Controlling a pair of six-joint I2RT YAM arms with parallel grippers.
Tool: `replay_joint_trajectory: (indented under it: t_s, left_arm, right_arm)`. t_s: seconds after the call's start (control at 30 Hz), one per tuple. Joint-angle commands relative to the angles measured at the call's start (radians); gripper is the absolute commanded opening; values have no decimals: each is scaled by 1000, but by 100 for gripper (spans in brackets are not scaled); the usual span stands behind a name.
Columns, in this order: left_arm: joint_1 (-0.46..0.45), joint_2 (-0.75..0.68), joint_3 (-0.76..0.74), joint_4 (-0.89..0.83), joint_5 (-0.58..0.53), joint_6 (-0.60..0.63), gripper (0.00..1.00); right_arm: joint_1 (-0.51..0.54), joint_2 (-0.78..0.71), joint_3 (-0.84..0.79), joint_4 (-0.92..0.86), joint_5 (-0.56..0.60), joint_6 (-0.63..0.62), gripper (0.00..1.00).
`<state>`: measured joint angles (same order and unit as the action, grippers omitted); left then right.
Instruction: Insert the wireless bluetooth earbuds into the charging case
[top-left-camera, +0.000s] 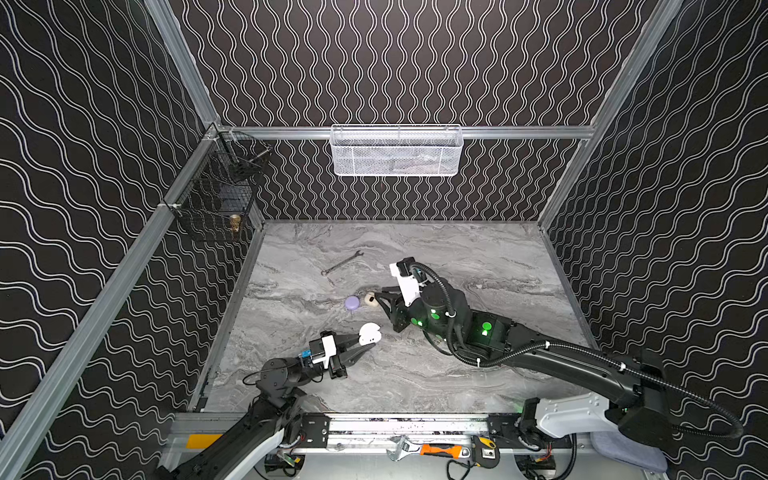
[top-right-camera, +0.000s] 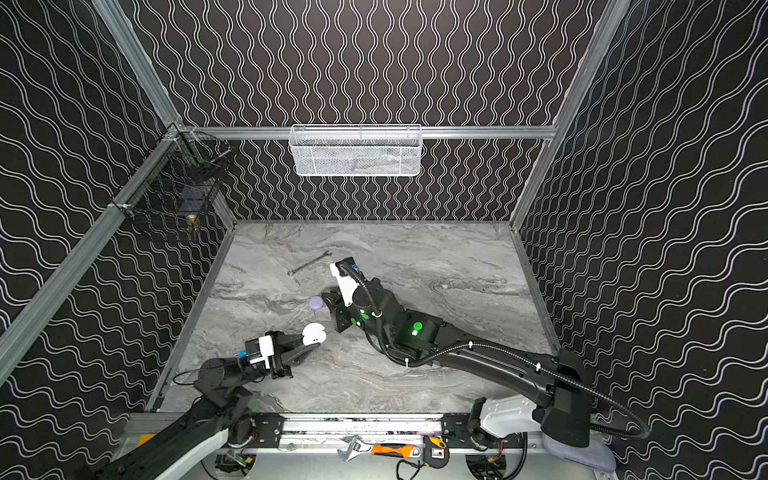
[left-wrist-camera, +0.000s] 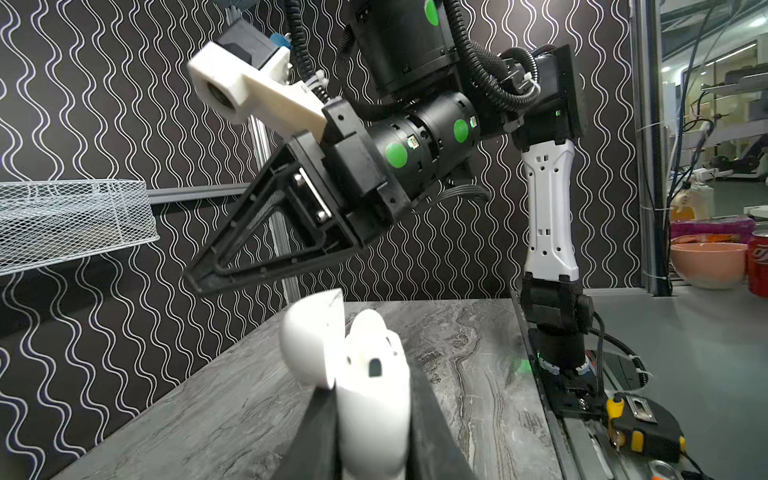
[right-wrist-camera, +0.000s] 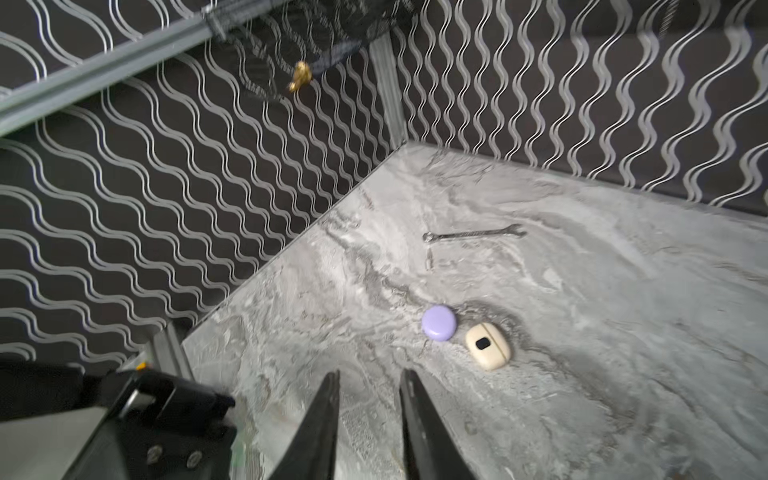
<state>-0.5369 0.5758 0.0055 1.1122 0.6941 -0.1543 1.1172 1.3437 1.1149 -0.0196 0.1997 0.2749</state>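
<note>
Left gripper (top-left-camera: 366, 343): clamped on the white charging case (left-wrist-camera: 365, 399), one finger on each side of its body. The case's lid (left-wrist-camera: 311, 336) is swung open. In both top views the case sits at the fingertips, over the near-middle of the marbled table (top-left-camera: 478, 257).

A rounded white lump, perhaps an earbud (left-wrist-camera: 369, 332), rises from the case's body beside the lid. The left wrist view is too soft at that range for us to be sure.

Right gripper (right-wrist-camera: 370, 376): jaws a little apart, and we see nothing between them. It reaches in high from the right. Its tips are well above a cream case (right-wrist-camera: 488, 347), which lies flat with a dark square patch on top.

Just beside the cream case lies a round lilac case (top-left-camera: 352, 303), closed. The two do not touch.

A wrench (top-left-camera: 342, 263) lies flat farther back, well apart from both cases.

A white mesh basket (top-left-camera: 395, 151) hangs on the back rail and a black wire basket (top-left-camera: 220, 187) on the left rail.
</note>
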Motion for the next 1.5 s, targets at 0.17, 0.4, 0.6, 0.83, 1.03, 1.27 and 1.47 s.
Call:
replay_joint_trajectory:
  t_s: [0.17,0.4,0.6,0.83,1.03,1.27,1.47]
  left_arm:
    - [1,-32,4,9,9,6,0]
    - [0,-26,2,22,11,1,0]
    - [0,7,-4,53,8,1,0]
    - [0,27,-2,62,12,2,0]
    - [0,38,-2,66,9,4,0]
    - [1,39,-3,65,-1,2,0]
    - [1,107,27,-21,-128,-12,0]
  right_arm:
    - [13,45,24,-30,-166,-50,27]
    - [70,-18,-29,52,-161,-99,24]
    - [89,-99,-107,154,-182,-126,22]
    - [92,-166,-206,246,-247,-148,21]
    - [92,-173,-230,288,-251,-155,19]
    - [92,-249,-297,339,-119,-145,19]
    - [79,-302,-299,219,302,-1,36]
